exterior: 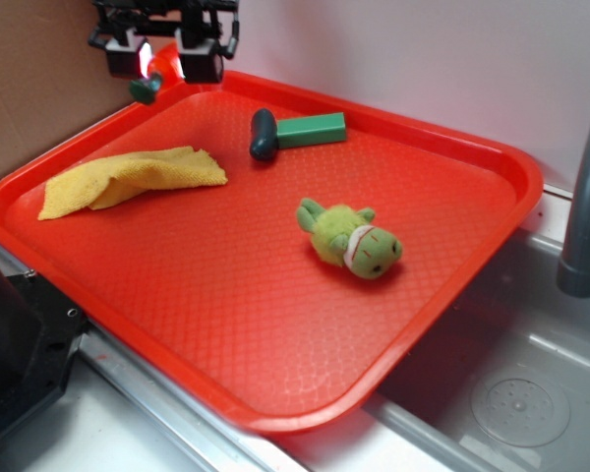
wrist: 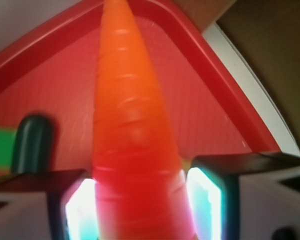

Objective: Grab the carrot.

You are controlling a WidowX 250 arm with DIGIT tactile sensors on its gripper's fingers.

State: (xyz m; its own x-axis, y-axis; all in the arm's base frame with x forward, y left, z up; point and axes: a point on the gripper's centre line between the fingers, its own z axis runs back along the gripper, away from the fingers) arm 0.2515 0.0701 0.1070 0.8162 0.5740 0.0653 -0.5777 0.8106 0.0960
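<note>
Red tray (exterior: 452,295) sits by a sink, and my end effector (exterior: 164,61) is up at its far left corner, clamped on the carrot (wrist: 132,150), which hangs lifted above that corner, green top down.

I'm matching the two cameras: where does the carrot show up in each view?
Exterior: the carrot sits top left, held in the claw above the tray's far corner, green stub down.
Wrist: the carrot fills the centre, between the claw's fingers.
Shared landmark: the red tray's rim.
</note>
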